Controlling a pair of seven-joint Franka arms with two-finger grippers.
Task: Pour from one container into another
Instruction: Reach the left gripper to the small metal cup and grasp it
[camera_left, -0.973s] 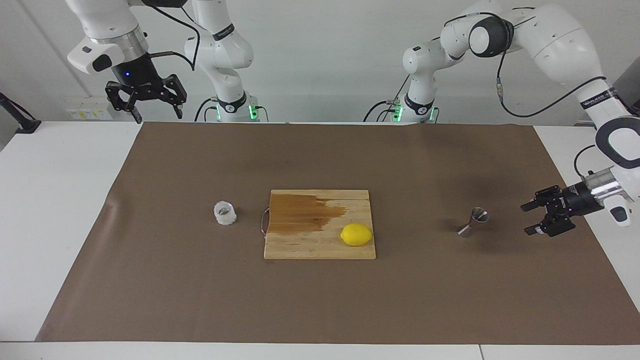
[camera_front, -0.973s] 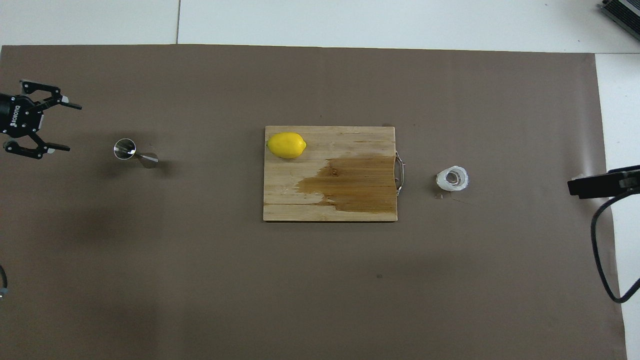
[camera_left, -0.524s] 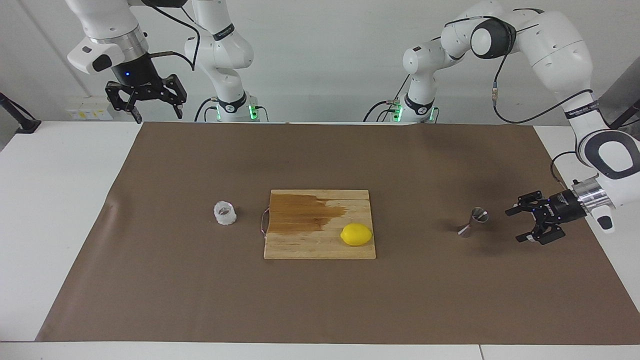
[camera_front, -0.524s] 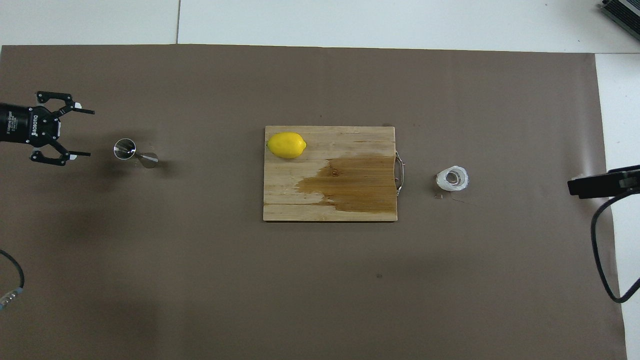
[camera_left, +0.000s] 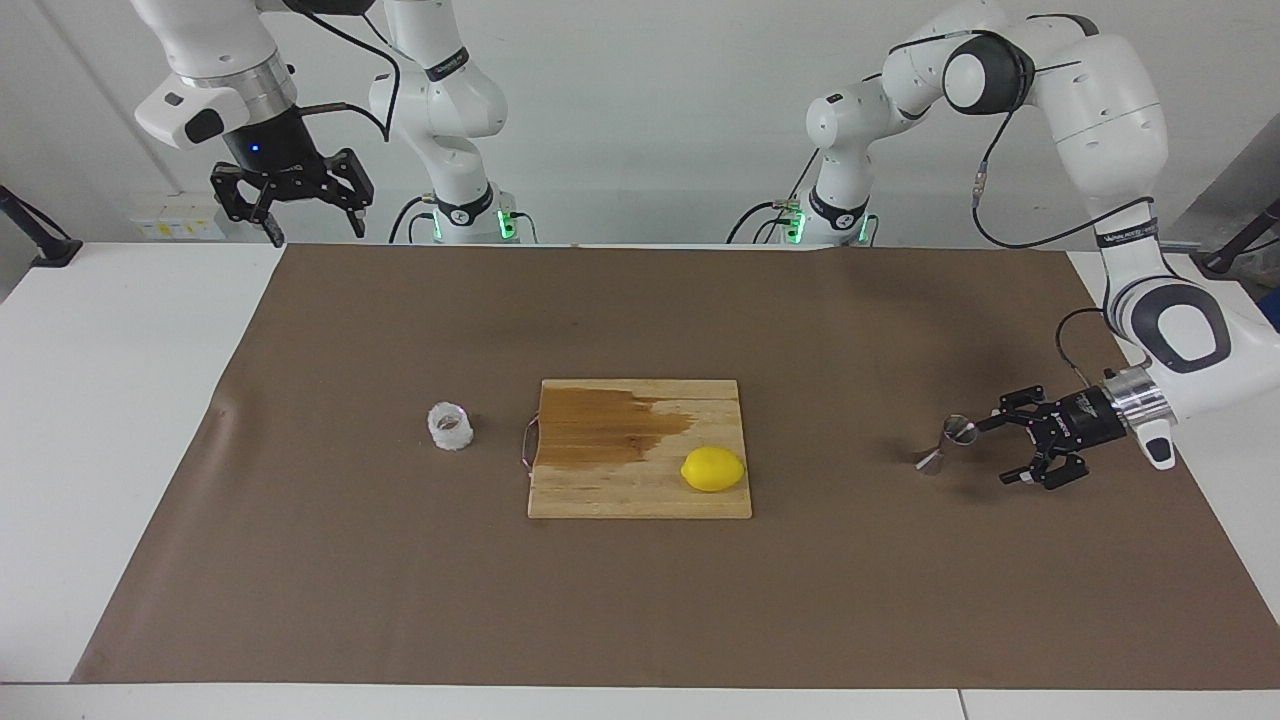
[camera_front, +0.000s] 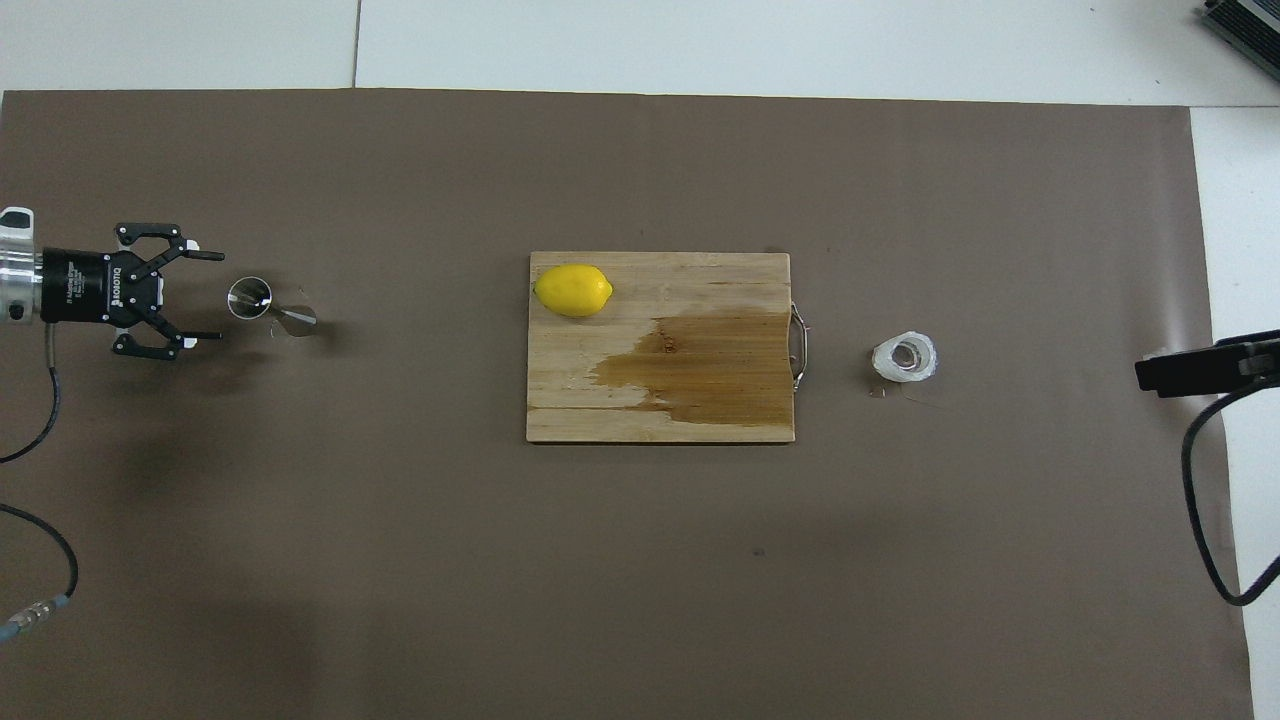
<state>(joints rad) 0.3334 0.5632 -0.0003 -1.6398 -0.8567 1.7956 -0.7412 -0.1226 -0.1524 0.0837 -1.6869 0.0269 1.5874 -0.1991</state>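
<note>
The steel jigger stands on the brown mat toward the left arm's end of the table; it also shows in the overhead view. My left gripper is open, low and slanting down, its fingers pointing at the jigger from just beside it, not around it; the overhead view shows the left gripper too. The faceted clear glass cup stands on the mat beside the board's handle, toward the right arm's end. My right gripper is open and waits high over the right arm's end of the table.
A wooden cutting board with a dark wet stain lies mid-table, a lemon on its corner. The board and lemon also show from overhead. A brown mat covers the table.
My left gripper has come down toward the jigger, staying open. The right arm, cup, board and lemon have not moved.
</note>
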